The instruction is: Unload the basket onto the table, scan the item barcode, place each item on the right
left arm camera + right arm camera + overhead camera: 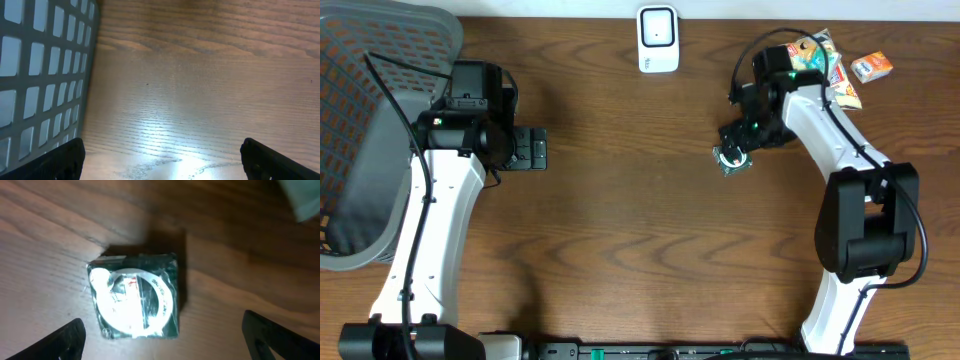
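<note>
On the wooden table (620, 230), the right-wrist view alone details the green packet (135, 297) under the spread right end effector (162, 340).

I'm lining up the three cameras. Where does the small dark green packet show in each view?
Overhead: packet right of centre, just above mid-height.
Left wrist: not in it.
Right wrist: packet near the middle, slightly low and left.
Shared landmark: the brown wooden table.
</note>
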